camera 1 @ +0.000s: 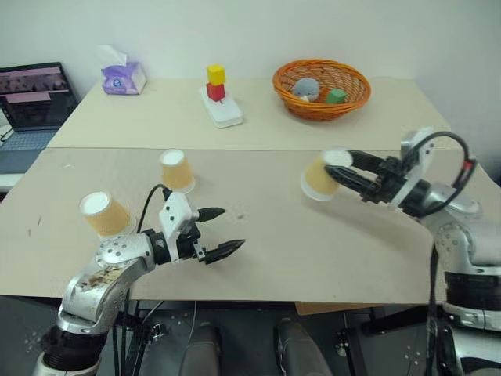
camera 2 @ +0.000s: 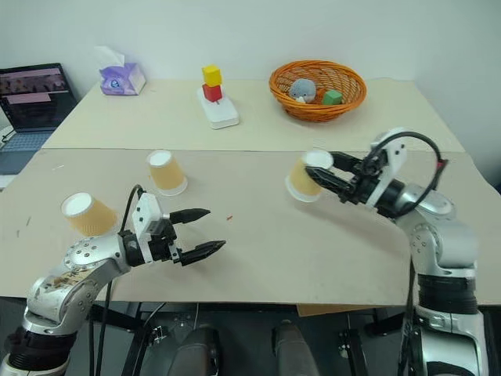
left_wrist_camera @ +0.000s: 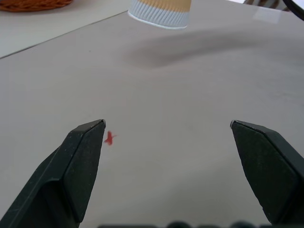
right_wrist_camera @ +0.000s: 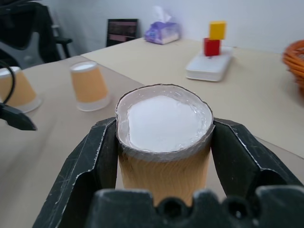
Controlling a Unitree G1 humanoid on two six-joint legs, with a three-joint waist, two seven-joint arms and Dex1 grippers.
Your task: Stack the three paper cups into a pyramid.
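The right gripper [camera 1: 338, 170] is clamped on one paper cup [camera 1: 320, 178], held upside down and clear of the table [camera 1: 313, 243], its flat white base up and a black finger pressed against each ribbed tan side; the held cup's base is slightly squashed out of round in the right wrist view. The left gripper [camera 1: 221, 230] is held low over the near part of the table with its two black fingers spread wide apart and nothing between them; a small red mark [left_wrist_camera: 109, 138] is seen on the tabletop just beside one fingertip. A second cup [camera 1: 177, 171] is stood upside down on the table beyond the left gripper; a third cup [camera 1: 105, 214] is placed upside down near the left arm. No cup is stacked on another. Farther back, an orange wicker basket [camera 1: 321, 106], a white block carrying red and yellow cubes [camera 1: 217, 94], a tissue box [camera 1: 123, 77] and a laptop [camera 1: 31, 106] are seen.
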